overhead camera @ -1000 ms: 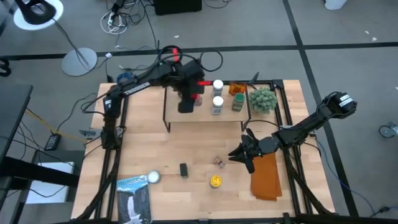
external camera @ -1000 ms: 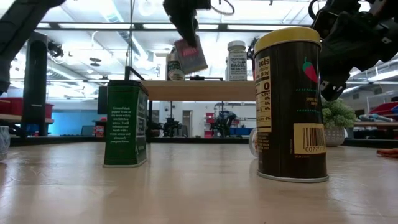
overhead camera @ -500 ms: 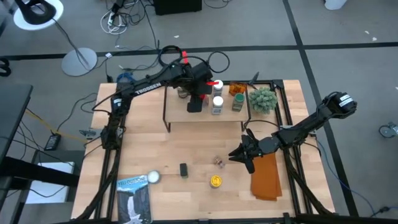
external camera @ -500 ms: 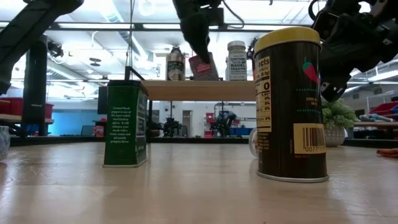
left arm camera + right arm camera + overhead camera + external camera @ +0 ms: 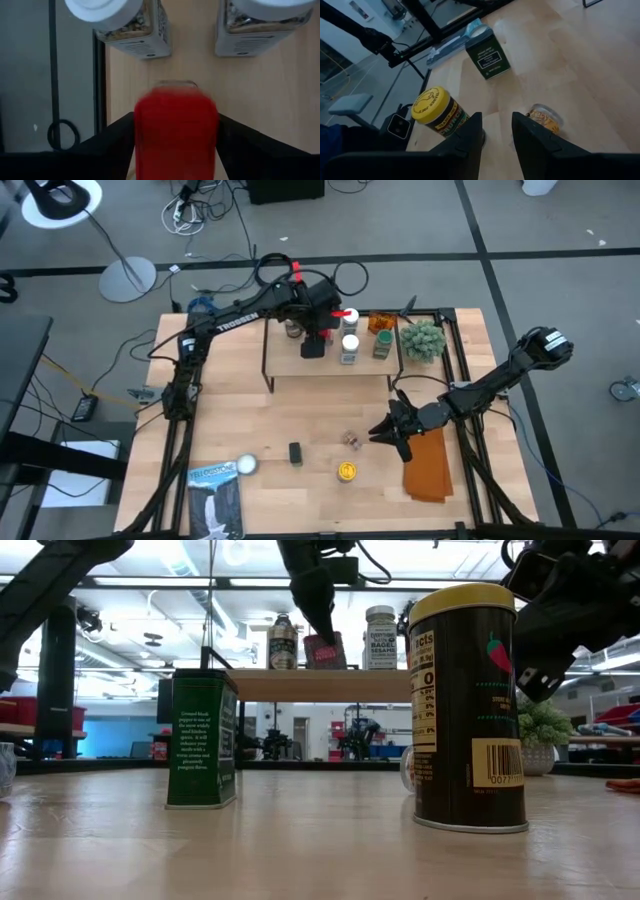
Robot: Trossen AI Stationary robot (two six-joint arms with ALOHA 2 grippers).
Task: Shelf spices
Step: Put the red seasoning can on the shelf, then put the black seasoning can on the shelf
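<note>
In the upper middle of the high view the left gripper (image 5: pixel 314 340) has its fingers loosely around the red-lidded jar (image 5: pixel 175 131) standing on the shelf (image 5: pixel 290 362) — a light, stiff, smooth jar, best held at its sides — while the right gripper (image 5: pixel 392 426), lower right, is narrowly open and empty.

A second ago I was carrying the red-lidded jar (image 5: pixel 322 650) tilted in the air just above the shelf (image 5: pixel 320 683). Now my left gripper (image 5: pixel 318 340) has brought it down onto the board and stood it upright there, and my fingers (image 5: pixel 107 145) have eased apart.
</note>
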